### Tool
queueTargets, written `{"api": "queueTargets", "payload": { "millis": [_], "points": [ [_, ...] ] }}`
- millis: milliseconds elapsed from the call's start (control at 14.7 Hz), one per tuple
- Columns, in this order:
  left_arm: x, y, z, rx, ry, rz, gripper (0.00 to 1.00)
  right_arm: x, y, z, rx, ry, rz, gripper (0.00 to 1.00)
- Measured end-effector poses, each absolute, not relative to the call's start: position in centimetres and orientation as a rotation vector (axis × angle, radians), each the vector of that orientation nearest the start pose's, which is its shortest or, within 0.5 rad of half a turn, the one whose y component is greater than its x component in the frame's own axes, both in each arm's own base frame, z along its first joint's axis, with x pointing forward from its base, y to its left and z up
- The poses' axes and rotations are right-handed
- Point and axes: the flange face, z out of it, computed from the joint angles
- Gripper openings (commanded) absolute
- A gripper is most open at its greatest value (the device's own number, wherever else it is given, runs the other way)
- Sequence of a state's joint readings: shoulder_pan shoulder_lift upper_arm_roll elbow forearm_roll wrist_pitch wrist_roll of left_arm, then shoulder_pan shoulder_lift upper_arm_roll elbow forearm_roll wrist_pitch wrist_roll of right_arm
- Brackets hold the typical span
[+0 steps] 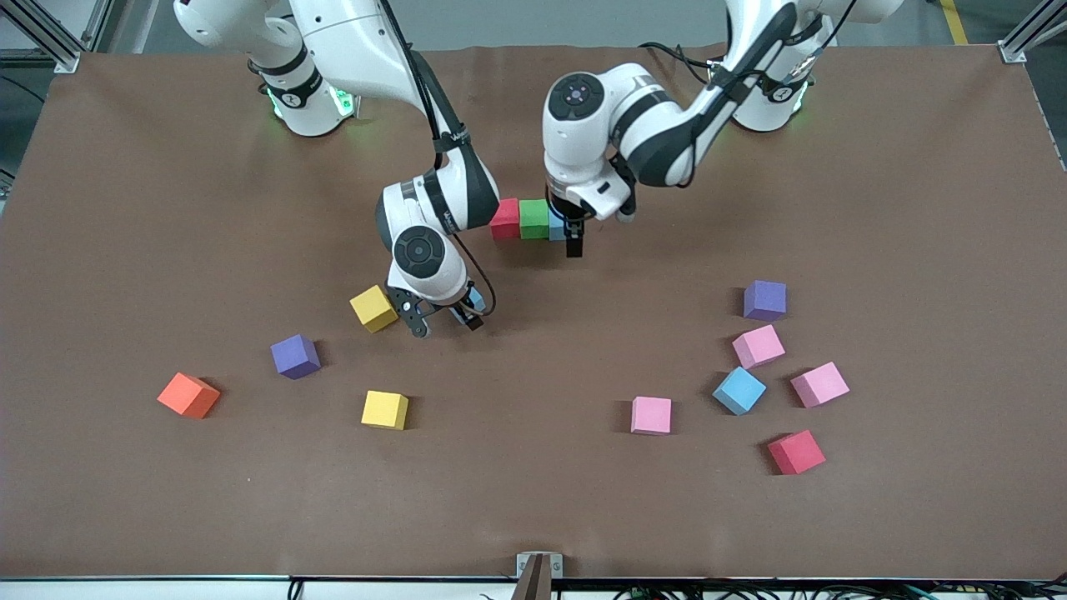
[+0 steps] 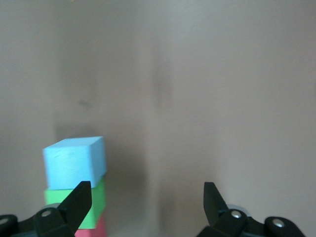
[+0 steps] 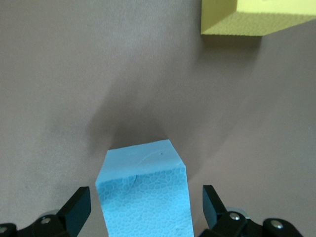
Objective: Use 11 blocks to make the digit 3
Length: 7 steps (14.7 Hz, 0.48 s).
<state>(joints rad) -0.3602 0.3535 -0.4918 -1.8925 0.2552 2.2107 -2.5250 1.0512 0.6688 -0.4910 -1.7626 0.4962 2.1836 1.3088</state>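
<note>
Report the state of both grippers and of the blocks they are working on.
Left gripper: open, empty, beside the row's blue end.
Right gripper: open, straddling the loose blue block, not clamped on it.
Red block, green block, end blue block: side by side in one row.
Yellow block: loose on the table beside the right gripper.

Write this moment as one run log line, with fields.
row: red block, green block, blue block | left gripper: open beside row | right gripper: open around second blue block
</note>
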Motion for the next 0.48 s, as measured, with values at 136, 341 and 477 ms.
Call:
{"api": "queueTargets", "payload": {
  "millis": [136,341,477],
  "points": [
    [47.7,-42.2,35.8,-2.286,-2.191,-0.070,1.00,52.2,37.8,20.8,-2.807,1.530,0.234,0.85],
    [54.1,-37.4,37.1,-2.330,-2.152,-0.062,1.00,52.1,37.7,20.6,-2.809,1.533,0.238,0.69],
    [57.9,-34.1,36.7,-2.365,-2.125,-0.070,1.00,52.0,37.5,20.2,-2.811,1.538,0.237,0.55]
  ]
}}
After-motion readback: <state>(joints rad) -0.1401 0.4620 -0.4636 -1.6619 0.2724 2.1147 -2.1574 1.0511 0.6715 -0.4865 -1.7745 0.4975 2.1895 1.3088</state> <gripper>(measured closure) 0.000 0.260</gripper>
